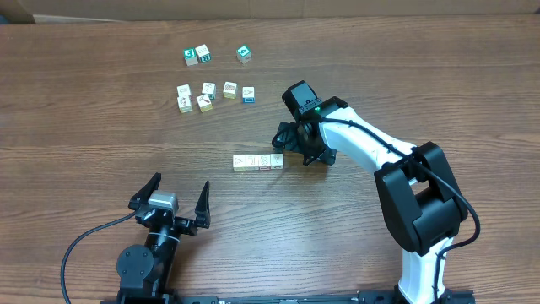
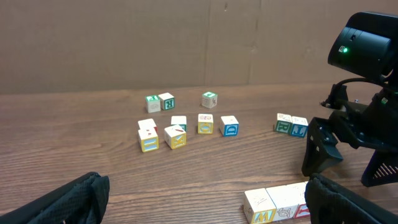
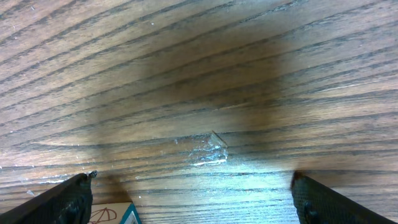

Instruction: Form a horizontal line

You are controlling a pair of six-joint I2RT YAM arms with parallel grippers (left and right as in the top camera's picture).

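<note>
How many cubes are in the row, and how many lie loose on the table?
Cubes in the horizontal line: 4
Loose cubes: 11, two of them seen only in the left wrist view
Total: 15

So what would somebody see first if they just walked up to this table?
Probably the big white arm reaching in from the side, its open right gripper hanging by one end of a neat row of four blocks mid-table. Next, the loose blocks scattered farther back, some with green or blue faces. The left gripper sits open at the near edge, holding nothing.
</note>
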